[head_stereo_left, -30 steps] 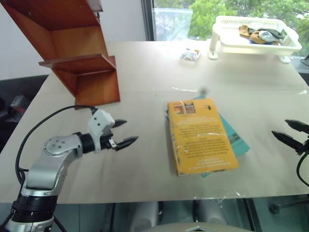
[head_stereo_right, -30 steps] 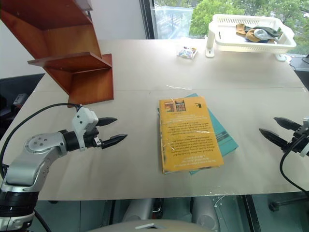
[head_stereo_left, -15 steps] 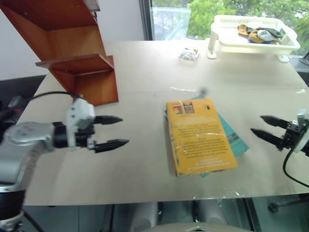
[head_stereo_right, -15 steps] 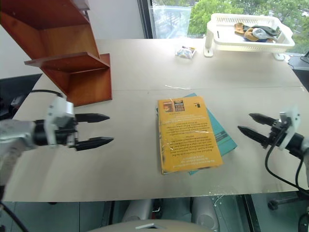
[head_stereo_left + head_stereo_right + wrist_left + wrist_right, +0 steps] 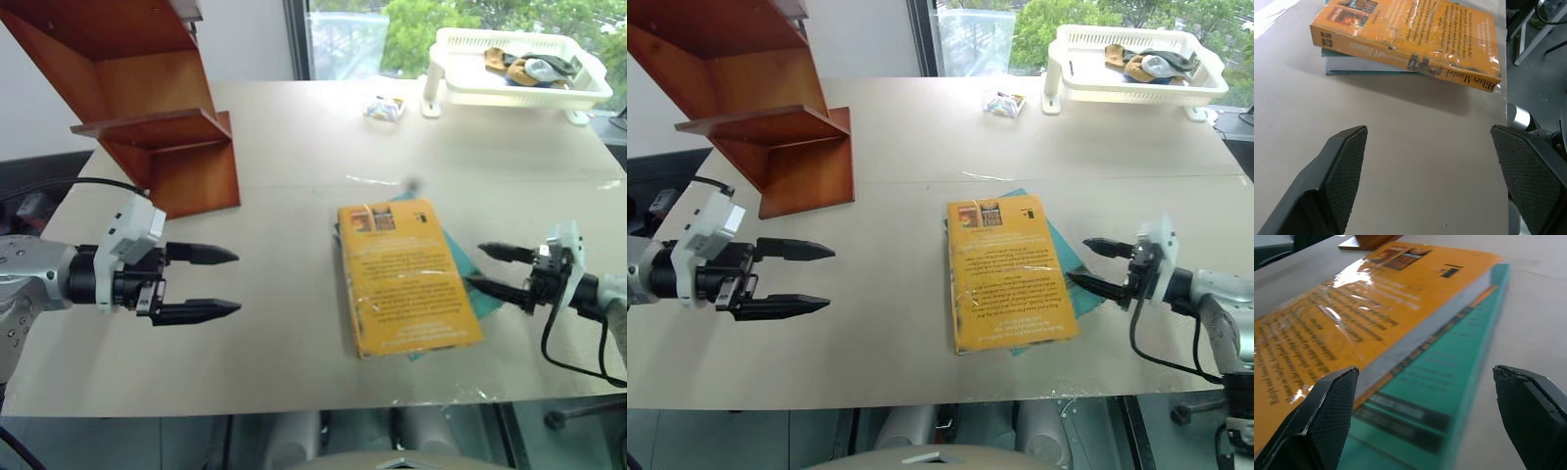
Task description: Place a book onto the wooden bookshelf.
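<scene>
At the far left of the beige table point(image 5: 294, 137) stands the wooden bookshelf point(image 5: 147, 108), reddish-brown, its angled side panel rising out of the top of the head view and one flat shelf jutting toward the table's middle. Nothing rests on the visible shelf.

In front of the bookshelf and nearer the robot, the left gripper point(image 5: 214, 283) hangs above the tabletop with its two black fingers spread wide and empty, pointing rightward toward the books. A black cable loops back from its wrist.

At the table's centre lies the book point(image 5: 404, 274), a thick yellow-orange paperback in glossy clear wrap, flat on its back with black text on the cover and small pictures at its far end. It sits on top of a thinner teal book point(image 5: 482, 282), whose edge pokes out along the right side and at the far corner. In the left wrist view the yellow spine point(image 5: 1410, 58) faces the left gripper, well apart from it.

Just right of the stack, the right gripper point(image 5: 497, 269) points leftward at the books, fingers parted and holding nothing; its tips are close beside the teal book's edge, whether touching it I cannot tell.

Far back sit a small wrapped packet point(image 5: 385, 109) and, to the right, a white plastic rack point(image 5: 519, 73) holding some bundled cloth items point(image 5: 529, 67).
</scene>
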You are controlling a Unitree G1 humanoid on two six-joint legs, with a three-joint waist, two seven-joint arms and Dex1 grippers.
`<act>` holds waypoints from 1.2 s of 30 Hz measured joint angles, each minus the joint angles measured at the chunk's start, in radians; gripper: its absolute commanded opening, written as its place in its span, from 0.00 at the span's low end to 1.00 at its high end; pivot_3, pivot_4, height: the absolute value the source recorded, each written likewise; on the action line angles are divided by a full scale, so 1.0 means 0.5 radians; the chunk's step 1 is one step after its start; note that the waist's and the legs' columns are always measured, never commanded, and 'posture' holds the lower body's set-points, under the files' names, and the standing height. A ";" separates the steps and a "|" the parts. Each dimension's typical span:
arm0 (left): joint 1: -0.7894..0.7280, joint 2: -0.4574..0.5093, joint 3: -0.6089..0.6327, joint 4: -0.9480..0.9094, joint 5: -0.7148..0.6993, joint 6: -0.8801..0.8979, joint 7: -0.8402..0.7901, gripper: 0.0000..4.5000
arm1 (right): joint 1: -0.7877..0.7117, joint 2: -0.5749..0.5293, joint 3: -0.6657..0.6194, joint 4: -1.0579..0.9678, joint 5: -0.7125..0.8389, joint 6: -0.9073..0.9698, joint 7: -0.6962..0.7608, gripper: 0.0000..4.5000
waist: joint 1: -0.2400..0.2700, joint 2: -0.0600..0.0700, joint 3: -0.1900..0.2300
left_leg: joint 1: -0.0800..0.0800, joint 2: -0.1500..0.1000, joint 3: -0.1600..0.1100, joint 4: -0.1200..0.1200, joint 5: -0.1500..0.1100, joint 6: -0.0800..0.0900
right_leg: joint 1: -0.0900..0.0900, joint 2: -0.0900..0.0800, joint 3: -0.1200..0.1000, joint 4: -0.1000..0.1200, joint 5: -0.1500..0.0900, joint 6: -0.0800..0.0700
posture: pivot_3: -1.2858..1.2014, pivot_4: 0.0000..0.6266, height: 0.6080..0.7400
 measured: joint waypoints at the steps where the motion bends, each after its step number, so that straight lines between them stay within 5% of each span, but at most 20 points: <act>1: -0.004 -0.002 -0.002 0.000 0.001 -0.004 0.002 0.95 | 0.000 0.016 0.024 -0.031 0.000 0.004 -0.006 1.00 | 0.000 0.000 0.000 | 0.000 0.000 0.001 0.000 0.000 0.000 | -0.001 0.000 0.001 0.001 0.000 0.000 | 0.52 0.24 1.00; 26: -0.040 -0.054 -0.106 0.014 0.033 -0.052 0.060 0.95 | -0.157 0.197 0.264 -0.258 -0.032 0.092 -0.165 1.00 | -0.001 -0.005 0.003 | -0.002 0.003 0.010 0.000 0.000 0.000 | -0.012 0.004 0.009 0.006 0.000 0.000 | 0.52 0.24 1.00; 36: 0.066 -0.251 -0.192 -0.044 -0.091 0.182 0.264 0.95 | -0.131 0.039 0.079 -0.260 -0.008 0.086 -0.156 1.00 | 0.002 -0.005 0.003 | -0.002 0.003 0.010 0.000 0.000 0.000 | -0.012 0.004 0.011 0.007 0.000 0.000 | 0.52 0.24 1.00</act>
